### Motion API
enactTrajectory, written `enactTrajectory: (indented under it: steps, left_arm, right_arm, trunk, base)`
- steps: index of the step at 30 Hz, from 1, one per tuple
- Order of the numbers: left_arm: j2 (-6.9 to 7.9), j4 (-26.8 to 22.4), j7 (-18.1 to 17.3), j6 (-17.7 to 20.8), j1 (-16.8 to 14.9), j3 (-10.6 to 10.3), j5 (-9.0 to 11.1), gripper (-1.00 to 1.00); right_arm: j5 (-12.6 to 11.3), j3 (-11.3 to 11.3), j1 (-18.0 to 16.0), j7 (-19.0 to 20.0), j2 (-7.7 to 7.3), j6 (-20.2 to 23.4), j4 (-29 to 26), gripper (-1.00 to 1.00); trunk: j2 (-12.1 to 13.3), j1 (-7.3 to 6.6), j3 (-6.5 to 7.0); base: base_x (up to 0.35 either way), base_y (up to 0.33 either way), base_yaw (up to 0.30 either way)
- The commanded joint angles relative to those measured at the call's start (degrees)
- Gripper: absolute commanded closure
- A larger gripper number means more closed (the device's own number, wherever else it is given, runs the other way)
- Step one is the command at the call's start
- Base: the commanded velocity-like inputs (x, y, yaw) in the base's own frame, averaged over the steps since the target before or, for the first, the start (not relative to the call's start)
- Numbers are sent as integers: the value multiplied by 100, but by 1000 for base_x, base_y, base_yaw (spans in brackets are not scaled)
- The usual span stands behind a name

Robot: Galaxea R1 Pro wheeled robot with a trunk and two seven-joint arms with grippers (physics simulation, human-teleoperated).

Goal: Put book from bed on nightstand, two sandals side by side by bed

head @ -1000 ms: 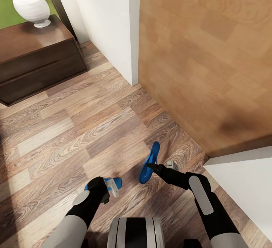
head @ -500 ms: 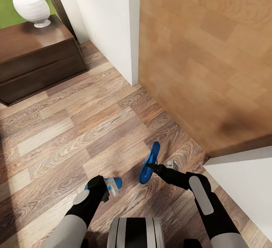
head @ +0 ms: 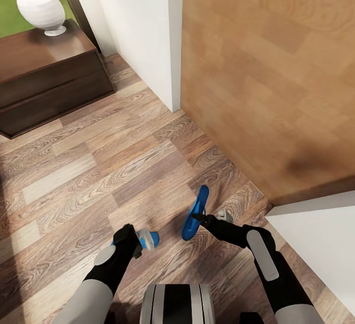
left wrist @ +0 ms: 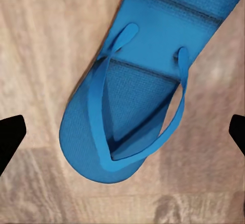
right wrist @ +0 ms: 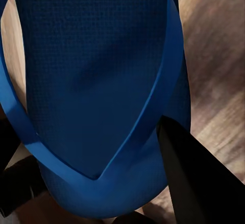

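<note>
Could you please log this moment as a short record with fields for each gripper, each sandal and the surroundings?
left gripper: open, fingertips wide apart, above a sandal
left sandal: blue, flat on the wood floor, strap up
right gripper: shut on the other sandal
right sandal: blue, held on edge, strap pinched
surroundings: dark nightstand with a white lamp, white wall

Most of the flat bright blue sandal (head: 150,238) at 7 o'clock is hidden by the left gripper (head: 132,241). The white egg-shaped lamp (head: 40,8) at 11 o'clock is cut off.
</note>
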Motion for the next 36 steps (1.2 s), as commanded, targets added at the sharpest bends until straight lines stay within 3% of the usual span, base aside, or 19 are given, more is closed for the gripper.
enactTrajectory:
  steps: [1, 4, 17, 21, 25, 36]
  left_arm:
    - [-1, -38, 9, 14, -1, -4, -42, -100]
    - [-5, -74, 242, 16, -1, -4, -42, -100]
    - [-9, -64, 411, 11, -1, -12, -42, -100]
    - [-9, 21, 930, 3, -1, -13, -43, -100]
    - [-9, 319, 1207, 0, -1, -19, -42, -100]
    - [-9, 521, 1306, -2, -1, -22, -42, -100]
  right_arm:
    - [33, -7, -3, 24, 2, 24, -3, 100]
    - [33, -7, -2, 24, 2, 25, -6, 100]
    - [33, -7, -3, 24, 2, 27, -2, 100]
    - [33, -6, -3, 24, 2, 27, -1, 100]
    - [33, -7, -2, 24, 2, 27, 0, 100]
    - [33, -7, -2, 24, 2, 27, -3, 100]
  trunk:
    - [-1, -1, -3]
    - [-1, -1, -3]
    - [-1, -1, -3]
    - [-1, -1, -3]
    - [-1, -1, -3]
    - [-1, -1, -3]
  base:
    - [0, 0, 0]
    - [0, 0, 0]
    - [0, 0, 0]
    - [0, 0, 0]
    - [0, 0, 0]
    - [0, 0, 0]
